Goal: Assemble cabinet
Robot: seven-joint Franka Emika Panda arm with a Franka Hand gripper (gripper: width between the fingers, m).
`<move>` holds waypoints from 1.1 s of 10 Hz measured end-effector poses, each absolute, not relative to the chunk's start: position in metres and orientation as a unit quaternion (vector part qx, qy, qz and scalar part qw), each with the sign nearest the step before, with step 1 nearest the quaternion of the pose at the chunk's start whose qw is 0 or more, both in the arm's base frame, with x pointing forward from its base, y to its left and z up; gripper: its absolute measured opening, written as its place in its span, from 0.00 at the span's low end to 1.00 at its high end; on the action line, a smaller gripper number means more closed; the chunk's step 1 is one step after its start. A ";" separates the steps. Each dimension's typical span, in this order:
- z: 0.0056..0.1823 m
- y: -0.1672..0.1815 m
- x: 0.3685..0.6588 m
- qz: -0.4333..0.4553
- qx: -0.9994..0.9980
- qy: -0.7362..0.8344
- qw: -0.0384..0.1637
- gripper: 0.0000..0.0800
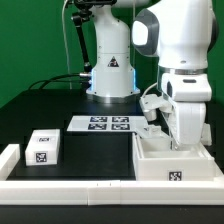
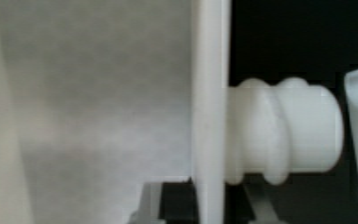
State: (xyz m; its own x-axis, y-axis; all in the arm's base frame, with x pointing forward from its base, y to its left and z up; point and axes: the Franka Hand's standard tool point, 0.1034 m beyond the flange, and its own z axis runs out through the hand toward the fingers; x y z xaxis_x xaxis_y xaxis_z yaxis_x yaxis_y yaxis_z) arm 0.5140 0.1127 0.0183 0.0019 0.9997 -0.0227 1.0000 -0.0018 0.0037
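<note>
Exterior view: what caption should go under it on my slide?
Robot arm bends down to the white cabinet; a small tagged block sits apart on the black table.

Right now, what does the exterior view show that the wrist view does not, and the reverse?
Only the exterior view: the whole arm, the marker board, a small tagged white block on the exterior view's left, and the low white rail. Only the wrist view: a thin white panel seen edge-on, with a ribbed round white part against it. Both: white parts of the cabinet, apparently; the wrist view is too close to be sure.
</note>
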 end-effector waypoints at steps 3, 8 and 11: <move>0.018 0.111 0.515 -0.007 0.709 0.705 0.009 0.04; 0.018 0.110 0.514 -0.007 0.709 0.705 0.009 0.79; 0.018 0.110 0.514 -0.007 0.709 0.705 0.009 0.99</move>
State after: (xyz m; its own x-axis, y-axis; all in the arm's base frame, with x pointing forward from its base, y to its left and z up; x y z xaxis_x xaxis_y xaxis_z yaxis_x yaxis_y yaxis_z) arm 0.5143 0.1099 0.0175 0.0069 0.9997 -0.0234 1.0000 -0.0069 0.0030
